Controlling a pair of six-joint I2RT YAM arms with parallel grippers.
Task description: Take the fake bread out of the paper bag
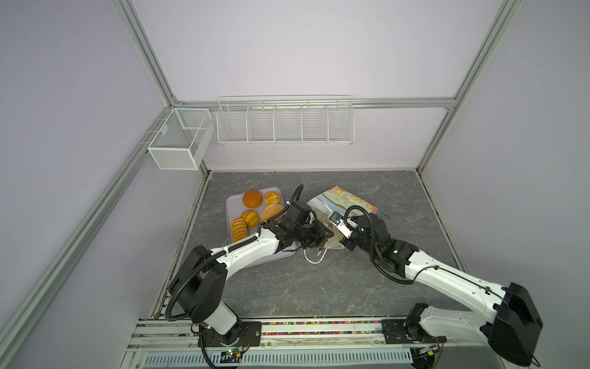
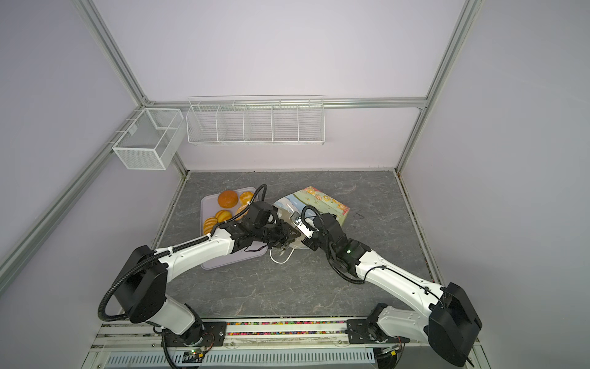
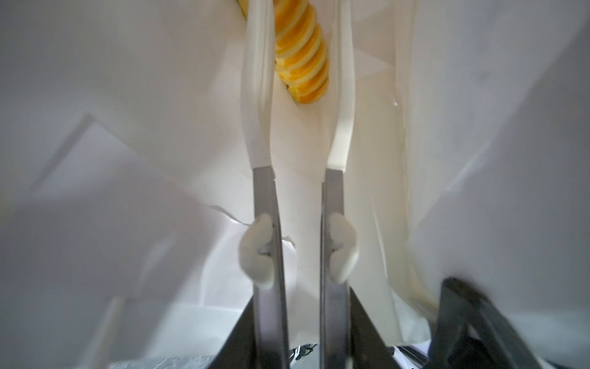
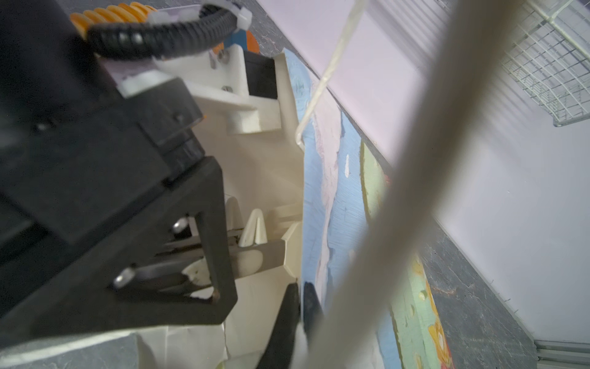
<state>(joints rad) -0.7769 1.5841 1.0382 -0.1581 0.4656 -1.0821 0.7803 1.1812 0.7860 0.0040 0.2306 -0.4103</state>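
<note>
Five glossy golden toy breads (image 1: 252, 198) on your pale tray (image 1: 232, 207); one ridged loaf (image 3: 303, 60) lies in printed paper bag (image 1: 344, 199); left gripper (image 3: 301, 38) parted, empty; right gripper (image 4: 300, 306) clamps bag

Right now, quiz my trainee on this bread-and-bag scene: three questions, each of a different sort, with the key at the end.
1. True or false: the paper bag stands upright on the grey table.
2. How many fake breads show on the pale tray in a top view? A three, B five, C eight.
3. Fill in: inside the bag, the left gripper has its jaws apart on either side of a ______.

Key: 1 false, it lies on its side. 2 B. 3 ridged loaf.
</note>
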